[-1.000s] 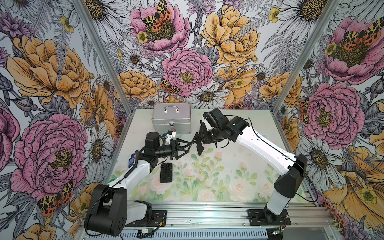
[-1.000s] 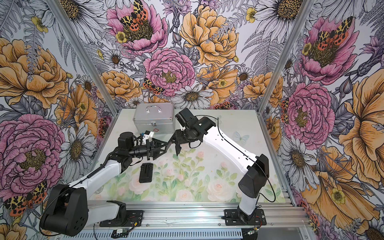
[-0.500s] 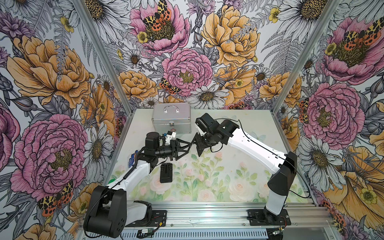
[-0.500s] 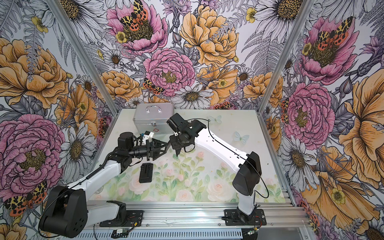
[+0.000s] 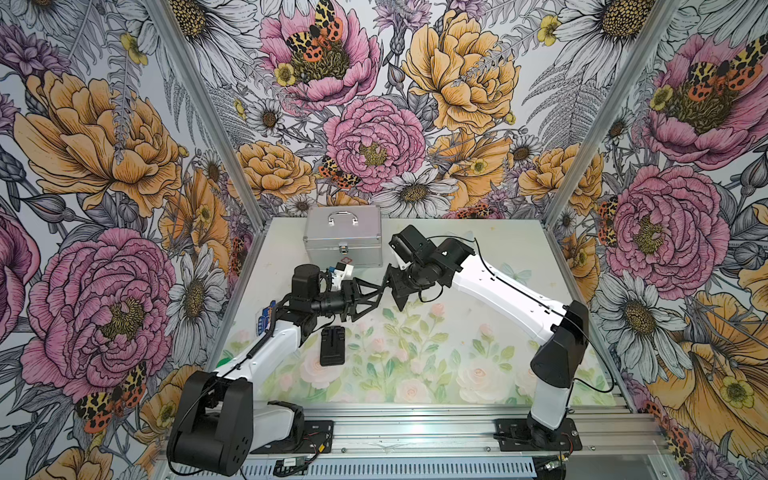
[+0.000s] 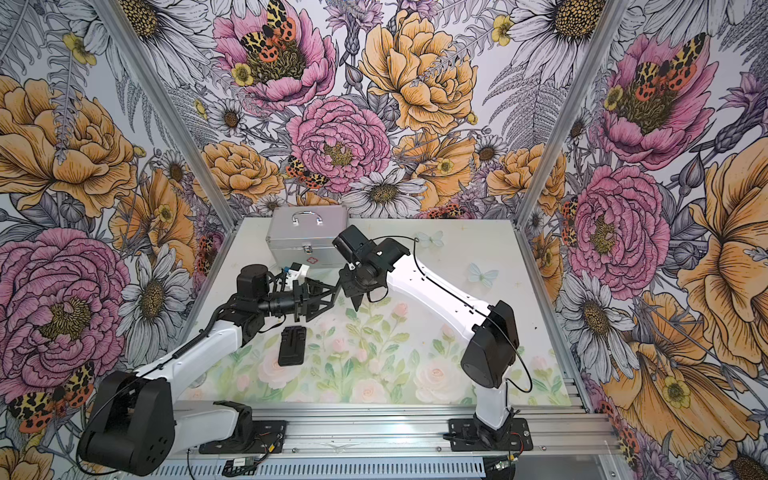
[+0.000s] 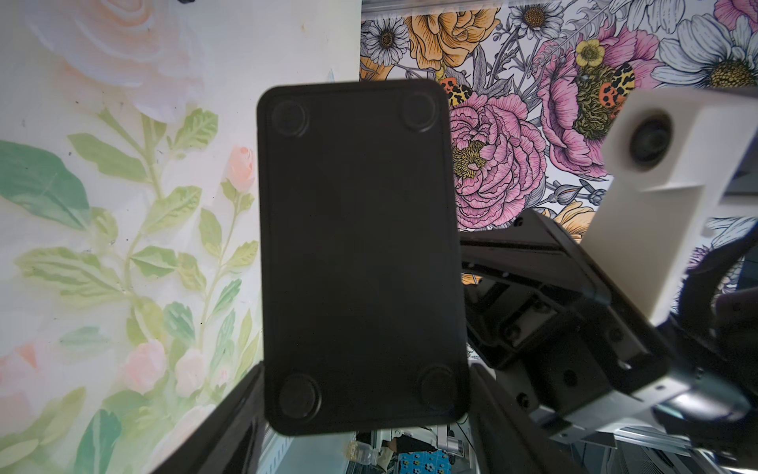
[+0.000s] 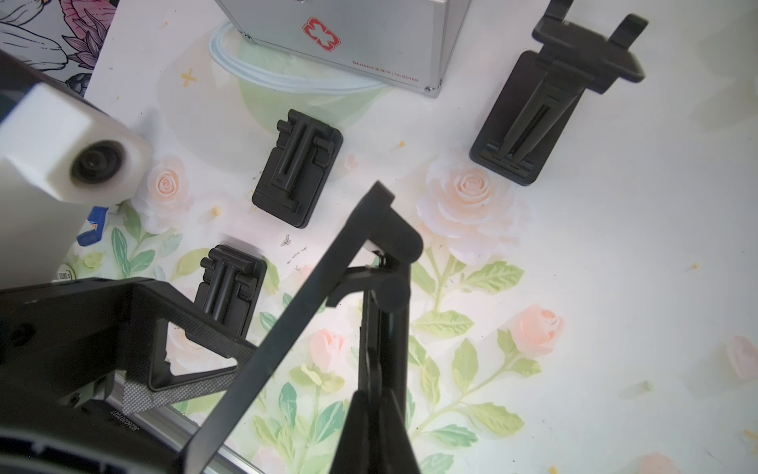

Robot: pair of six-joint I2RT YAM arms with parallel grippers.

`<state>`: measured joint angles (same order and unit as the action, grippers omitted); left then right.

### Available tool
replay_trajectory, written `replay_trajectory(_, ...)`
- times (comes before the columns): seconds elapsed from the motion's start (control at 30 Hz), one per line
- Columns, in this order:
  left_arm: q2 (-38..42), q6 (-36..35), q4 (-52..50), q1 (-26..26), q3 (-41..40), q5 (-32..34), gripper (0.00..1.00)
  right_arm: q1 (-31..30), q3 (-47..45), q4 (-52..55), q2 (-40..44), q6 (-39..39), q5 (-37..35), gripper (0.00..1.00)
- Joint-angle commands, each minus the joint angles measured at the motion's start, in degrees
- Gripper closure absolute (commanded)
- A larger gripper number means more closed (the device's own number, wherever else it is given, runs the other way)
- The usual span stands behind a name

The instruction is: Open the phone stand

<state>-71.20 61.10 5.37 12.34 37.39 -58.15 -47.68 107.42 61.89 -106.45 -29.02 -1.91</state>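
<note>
Two-sided grip on the stand (image 7: 361, 254), aloft
Left jaws clamp its flat base over the surface (image 5: 457, 365), above a folded stand (image 5: 332, 345); right jaws are pinched shut on its hinged leg, near the case (image 5: 344, 237).

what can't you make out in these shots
- left wrist view: the held flat black plastic phone stand shows only its footed underside, which hides its top side
- both top views: that stand is lost against the black left fingers
- right wrist view: silver metal case cut off by the edge
</note>
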Motion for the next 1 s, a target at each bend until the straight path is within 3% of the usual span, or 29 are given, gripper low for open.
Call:
replay_trajectory(0.0, 1.52, -2.45, 0.44, -1.43, 2.41, 0.11, 0.54, -0.48, -0.55, -0.1, 1.66, 1.45, -0.26, 1.0)
replay_trajectory(0.5, -6.17, -6.7, 0.0, -8.41, 7.34, 0.06, 0.54, -3.8, -3.4, -0.02, 9.23, 5.17, 6.62, 1.0)
replay_trajectory(0.97, -13.06, -9.08, -0.09, -9.48, 10.77, -0.97, 0.55, -8.96, -0.73, -0.39, 8.47, 5.93, 13.04, 1.0)
